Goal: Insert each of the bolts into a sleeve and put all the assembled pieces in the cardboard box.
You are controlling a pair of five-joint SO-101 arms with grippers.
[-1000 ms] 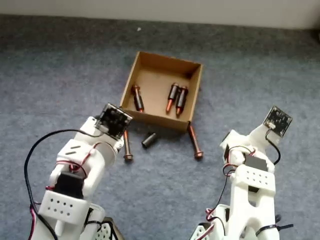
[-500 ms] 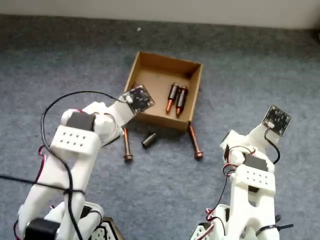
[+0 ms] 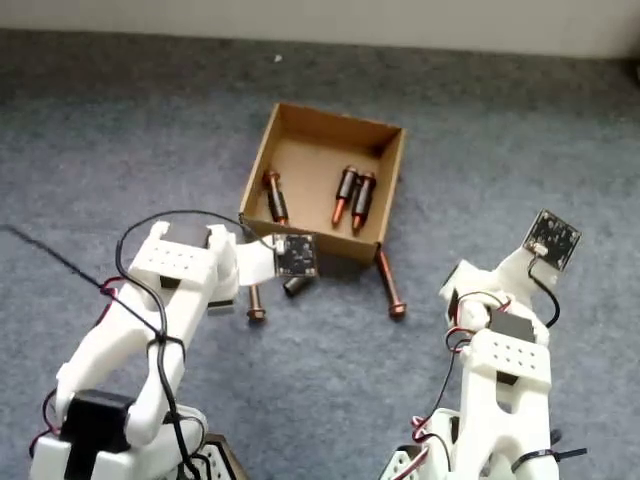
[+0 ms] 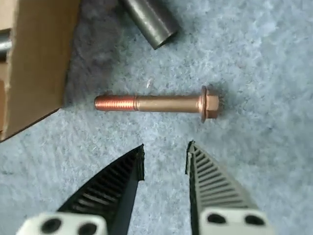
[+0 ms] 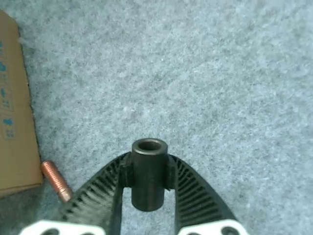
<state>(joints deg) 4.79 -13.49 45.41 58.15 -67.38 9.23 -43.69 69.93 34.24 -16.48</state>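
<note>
A copper bolt (image 4: pixel 156 103) lies on the grey carpet just beyond my left gripper (image 4: pixel 165 149), which is open and empty above it. A dark sleeve (image 4: pixel 149 19) lies a little farther on, near the cardboard box (image 4: pixel 34 63). In the high view that bolt (image 3: pixel 255 303) and sleeve (image 3: pixel 294 286) are partly covered by the left arm, in front of the cardboard box (image 3: pixel 262 140). My right gripper (image 5: pixel 146 169) is shut on another dark sleeve (image 5: pixel 149 171), held above the carpet. A second bolt (image 3: pixel 389 285) lies by the box's near right corner.
Three assembled pieces (image 3: pixel 352 198) lie inside the box, one (image 3: pixel 274 197) at its left wall. The tip of the second bolt (image 5: pixel 56 181) shows beside the box wall (image 5: pixel 14 122). Open carpet spreads around the right arm (image 3: pixel 505 340).
The left arm has swung from beside the box, past its near left corner, down over the bolt and sleeve in front of it. The right arm has stayed still.
</note>
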